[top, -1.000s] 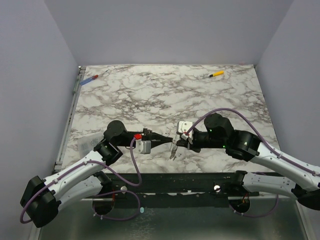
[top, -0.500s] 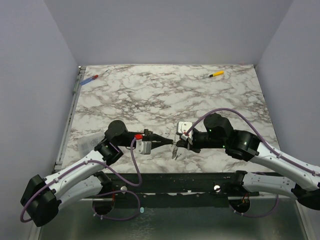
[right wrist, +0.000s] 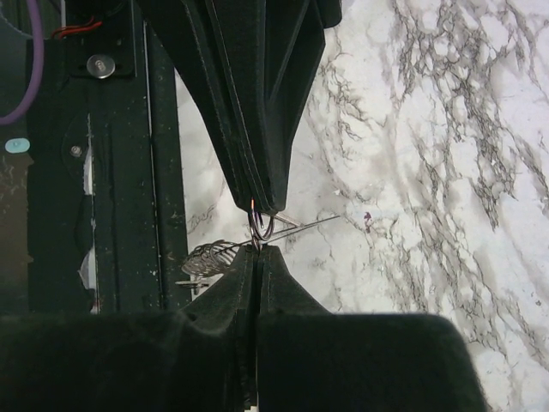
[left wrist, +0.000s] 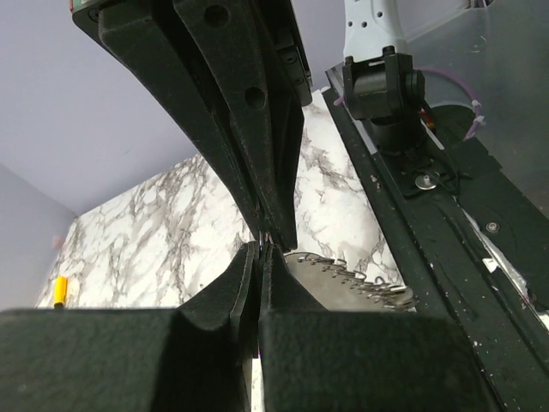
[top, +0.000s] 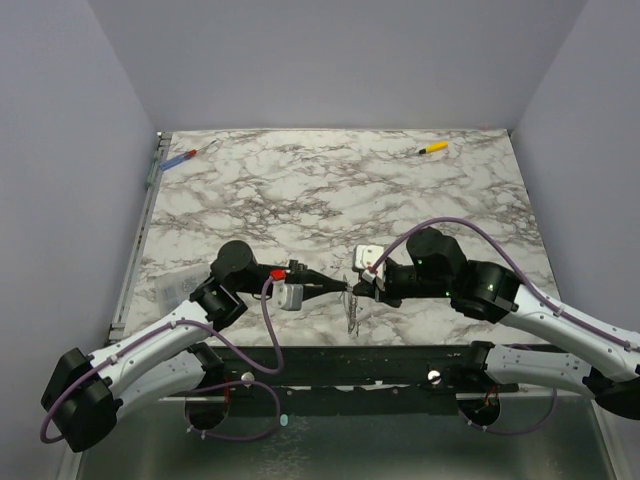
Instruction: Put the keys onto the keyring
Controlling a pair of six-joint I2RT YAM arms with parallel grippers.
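- Left gripper point(top: 338, 288) has its fingers pressed together on the keyring point(right wrist: 262, 227). In the right wrist view we see the small dark loop poking out from its tips.
- Facing it tip to tip, the right gripper point(top: 358, 290) is closed too. As far as we can judge, it pinches the keys point(top: 352, 312) where they meet the loop.
- We see the keys as a pale cluster just below the two tips, near the front edge of the table point(top: 300, 190). They hang clear of it.
- Our table is white with grey marble veining, and a black rail point(top: 380, 360) runs along its near edge.
- Pale lilac walls point(top: 330, 60) close the table in at the left, back and right.
- We find a yellow-handled tool point(top: 432, 148) near the far right corner and a blue-and-red tool point(top: 180, 158) near the far left corner. Both lie well apart from the grippers.
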